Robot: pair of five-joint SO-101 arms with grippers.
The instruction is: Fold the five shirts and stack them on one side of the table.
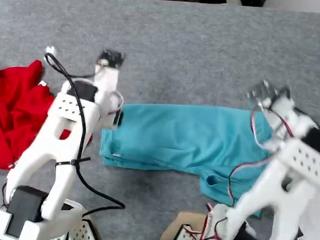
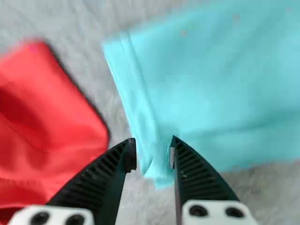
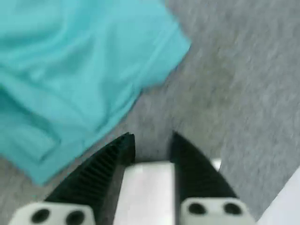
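Left gripper (image 2: 151, 154) sits at the teal shirt's (image 1: 186, 135) left hem; it is still parted around the cloth, not yet pinching it. Right gripper (image 3: 151, 143), narrowly parted and empty, hangs just beside the shirt's other end. The teal shirt lies partly folded mid-table (image 1: 181, 45), and the red shirt (image 1: 14, 111) is crumpled at the left edge. Nothing is stacked yet, so I judge the task to be at an early stage.

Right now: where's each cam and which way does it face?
High view: fixed above, looks down on table; left arm and right arm, teal shirt, red shirt.
Left wrist view: on left wrist, looks down past open left end effector straddling the teal shirt's edge; red shirt beside.
Right wrist view: on right wrist, looks down past open right end effector at table by the teal shirt's corner.
Shared: teal shirt in all three; red shirt in high and left wrist.
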